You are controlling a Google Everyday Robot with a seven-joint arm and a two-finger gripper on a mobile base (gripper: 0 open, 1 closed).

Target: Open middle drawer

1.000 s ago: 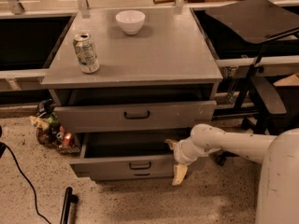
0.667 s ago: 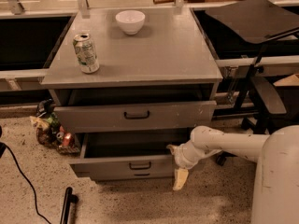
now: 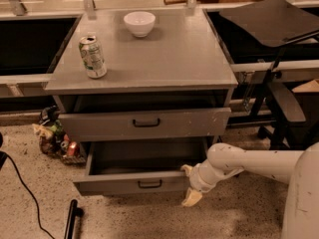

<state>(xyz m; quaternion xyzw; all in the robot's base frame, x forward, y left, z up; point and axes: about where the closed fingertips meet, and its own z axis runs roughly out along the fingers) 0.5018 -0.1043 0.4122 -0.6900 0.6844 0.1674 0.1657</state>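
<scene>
The middle drawer is the wide low grey front with a small black bar handle. It stands pulled out, its dark inside showing. My gripper on the white arm is at the right end of that front. It is open: one cream finger sits at the front's top edge and the other hangs below it. The taller scuffed front above is pulled out a little. The smallest front is hidden.
A drink can and a white bowl stand on the cabinet top. Clutter lies on the floor at the left, with a black cable and bar. Black stands and a chair are on the right.
The middle drawer has slid a little further out toward the camera. My gripper has moved with its right end, slightly lower in view.
</scene>
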